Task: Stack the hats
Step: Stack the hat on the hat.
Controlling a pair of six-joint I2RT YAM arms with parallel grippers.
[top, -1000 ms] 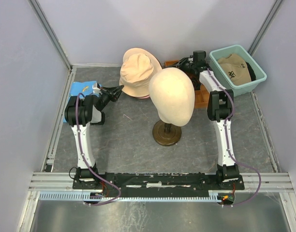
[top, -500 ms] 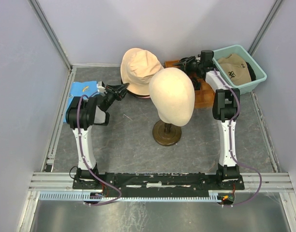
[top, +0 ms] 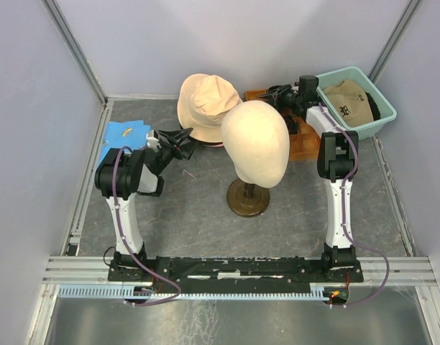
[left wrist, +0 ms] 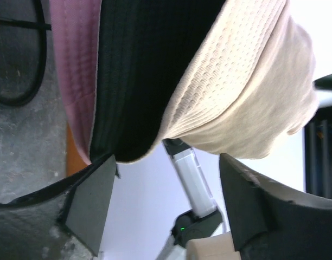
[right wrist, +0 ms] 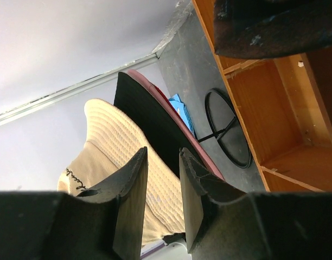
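The left gripper (left wrist: pixel 167 165) holds its jaws wide apart with nothing between them. Just past their tips is the edge of the stack of hats: the pink bucket hat (left wrist: pixel 74 70) lowest, the black cap (left wrist: pixel 139 70) over it, and the plain beige hat (left wrist: pixel 247 81) on top. The black cap shows only as a dark band of brim, its front hidden under the beige hat. The right gripper (right wrist: pixel 161 157) has its jaws a narrow slot apart, and the slot is empty. The same stack lies ahead of it, clear of the tips. A small line of dark script on the beige hat's side is too small to read. Beside these jaws is an orange wooden box (right wrist: pixel 274 124), cut off at the picture's edge. A black cable loop (right wrist: pixel 225 130) lies on the floor between the box and the stack, and a scrap of blue cloth (right wrist: pixel 179 105) shows beyond. Behind the right wrist, the tan cap (top: pixel 346 104) lies in a teal tub (top: pixel 338 72), and its black emblem cannot be read. The mannequin head (top: pixel 256 140) hides part of the box from above.
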